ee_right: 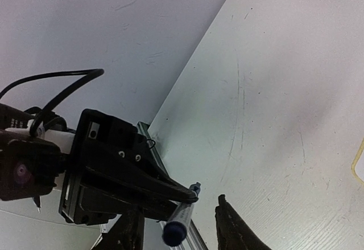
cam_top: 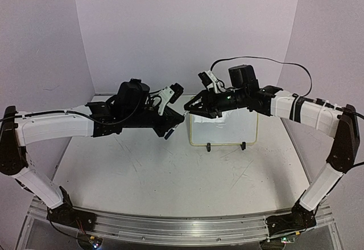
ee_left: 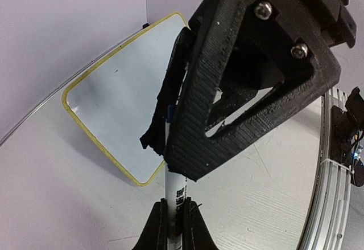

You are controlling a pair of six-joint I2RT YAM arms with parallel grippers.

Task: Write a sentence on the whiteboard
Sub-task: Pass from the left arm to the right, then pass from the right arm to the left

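Observation:
The whiteboard (cam_top: 227,127) stands on its two black clip feet at the back middle of the table, and its face also shows in the left wrist view (ee_left: 122,87). My left gripper (ee_left: 176,204) is shut on a white marker (ee_left: 175,190) with black print. The marker's blue-capped end (ee_right: 178,227) points at my right gripper (ee_right: 177,209). That gripper's jaws stand apart on either side of the cap, with a gap on the right finger's (ee_right: 230,227) side. In the top view both grippers, left (cam_top: 169,126) and right (cam_top: 189,107), meet just left of the board.
The tabletop (cam_top: 170,176) is white and scratched. Purple walls close in the back and both sides. A metal rail (cam_top: 182,227) runs along the near edge and carries both arm bases. A black cable (cam_top: 284,63) loops above the right arm.

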